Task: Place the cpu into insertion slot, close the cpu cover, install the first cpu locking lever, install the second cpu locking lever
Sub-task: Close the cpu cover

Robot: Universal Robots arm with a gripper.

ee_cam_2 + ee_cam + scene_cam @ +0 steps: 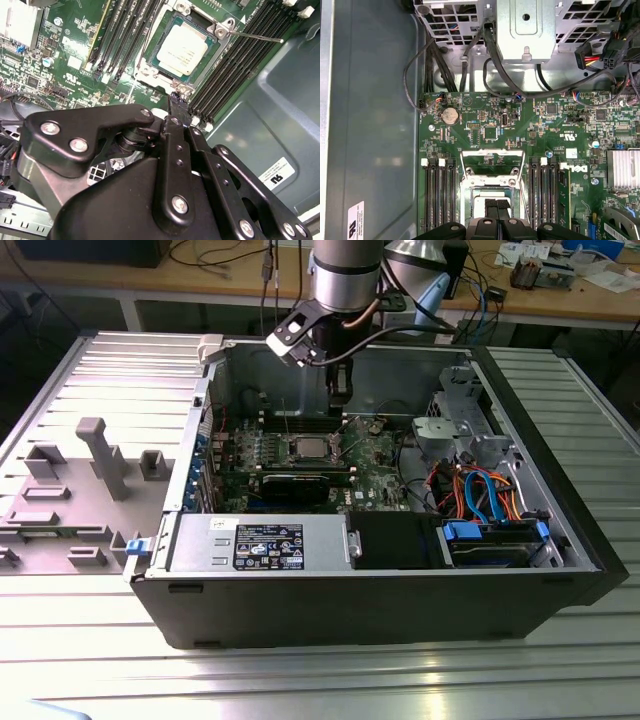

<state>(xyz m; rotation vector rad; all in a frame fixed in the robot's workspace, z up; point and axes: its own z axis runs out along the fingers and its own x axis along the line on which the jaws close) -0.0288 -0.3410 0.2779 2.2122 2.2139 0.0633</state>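
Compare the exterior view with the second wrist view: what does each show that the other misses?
Exterior view: the whole open case, its power supply, the orange and blue cables and a grey fixture at the exterior view's left. Second wrist view: screws on the black linkage, white memory-slot latches, a white label on the case wall. Both: the cpu seated in the insertion slot, with the claw clear of it.
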